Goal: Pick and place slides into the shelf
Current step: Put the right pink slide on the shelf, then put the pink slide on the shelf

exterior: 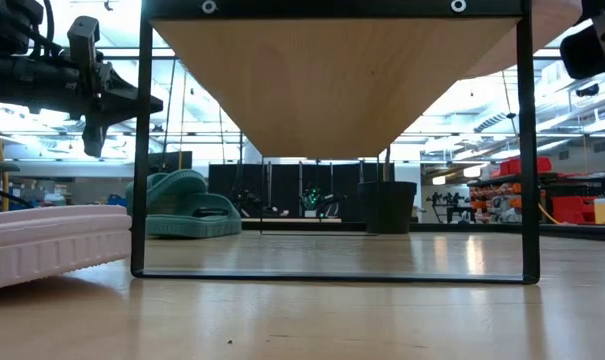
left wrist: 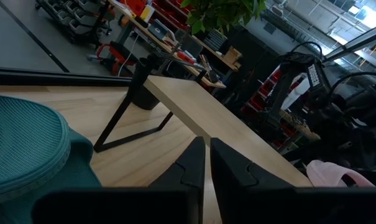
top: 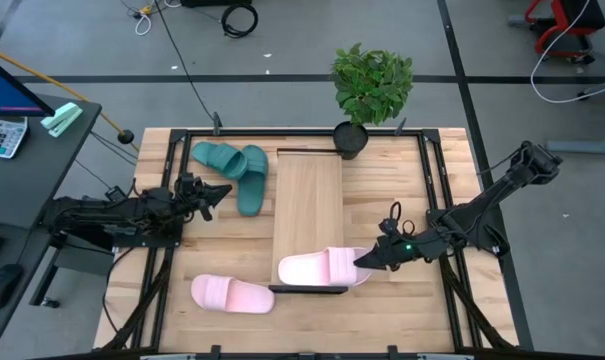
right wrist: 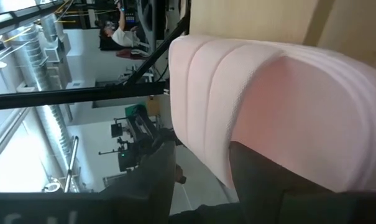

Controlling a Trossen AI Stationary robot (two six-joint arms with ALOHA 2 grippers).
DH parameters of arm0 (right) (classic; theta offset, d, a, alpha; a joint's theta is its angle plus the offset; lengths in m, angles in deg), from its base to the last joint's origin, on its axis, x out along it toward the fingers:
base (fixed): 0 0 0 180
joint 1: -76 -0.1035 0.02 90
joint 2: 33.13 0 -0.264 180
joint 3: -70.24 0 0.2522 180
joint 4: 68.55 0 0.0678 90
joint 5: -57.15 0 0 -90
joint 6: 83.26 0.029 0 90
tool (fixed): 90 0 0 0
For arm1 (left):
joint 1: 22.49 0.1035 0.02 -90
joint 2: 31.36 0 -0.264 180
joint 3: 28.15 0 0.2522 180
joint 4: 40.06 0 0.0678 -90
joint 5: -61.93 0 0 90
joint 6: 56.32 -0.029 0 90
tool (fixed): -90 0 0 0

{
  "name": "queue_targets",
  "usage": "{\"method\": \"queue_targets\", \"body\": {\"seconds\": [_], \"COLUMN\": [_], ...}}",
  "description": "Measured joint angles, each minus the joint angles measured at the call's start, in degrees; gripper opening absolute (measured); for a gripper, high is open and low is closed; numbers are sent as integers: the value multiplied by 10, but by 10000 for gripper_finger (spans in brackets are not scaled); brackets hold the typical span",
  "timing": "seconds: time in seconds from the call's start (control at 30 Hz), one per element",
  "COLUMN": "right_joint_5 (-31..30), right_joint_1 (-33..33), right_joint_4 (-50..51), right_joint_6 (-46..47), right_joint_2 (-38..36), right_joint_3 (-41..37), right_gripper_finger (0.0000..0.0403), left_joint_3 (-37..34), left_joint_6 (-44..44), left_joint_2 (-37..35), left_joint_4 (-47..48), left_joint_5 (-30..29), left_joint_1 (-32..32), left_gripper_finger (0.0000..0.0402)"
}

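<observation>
Slides first, taken from the shelf (top: 307,215) outward. Off its left side, at the far end, the two teal slides (top: 232,167) lie together on the tabletop (top: 397,315), untouched. My left gripper (top: 214,193) hangs just beside them, fingers pressed nearly together with only a thin slit between, pinching nothing. Near the shelf's near-left corner one pink slide (top: 231,294) lies on the tabletop, also waiting. On the shelf itself, at its near end, sits the other pink slide (top: 325,268), lying crosswise with its toe end past the shelf's right edge. My right gripper (top: 365,259) is at that overhanging end; the wrist view shows one finger outside the strap and one inside it, so I judge I am pinching this slide, though whether its weight is already fully on the board I cannot tell.

By my reckoning the job is at its first placement: one slide on or nearly on the shelf, three left to carry over, and the far half of the board bare.

Some things stay hidden. The low view shows mostly the shelf's underside, so only the overhanging end of the pink slide on top is in sight there. The potted plant (top: 371,88) stands just beyond the shelf's far-right corner, its pot touching or nearly touching that corner; I cannot say which.
</observation>
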Motion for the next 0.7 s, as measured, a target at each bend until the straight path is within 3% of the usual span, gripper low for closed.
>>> {"method": "queue_targets", "body": {"seconds": [0.4, 0.7], "right_joint_5": [-8, -51], "right_joint_1": [-28, -67], "right_joint_4": [98, 215], "right_joint_6": [9, 9], "right_joint_2": [-70, -179], "right_joint_3": [0, 0], "right_gripper_finger": [158, 158], "left_joint_3": [0, 0], "left_joint_6": [0, 21], "left_joint_2": [0, 0], "left_joint_4": [0, 0], "left_joint_5": [0, 21], "left_joint_1": [0, 0], "left_gripper_finger": [28, 28]}}
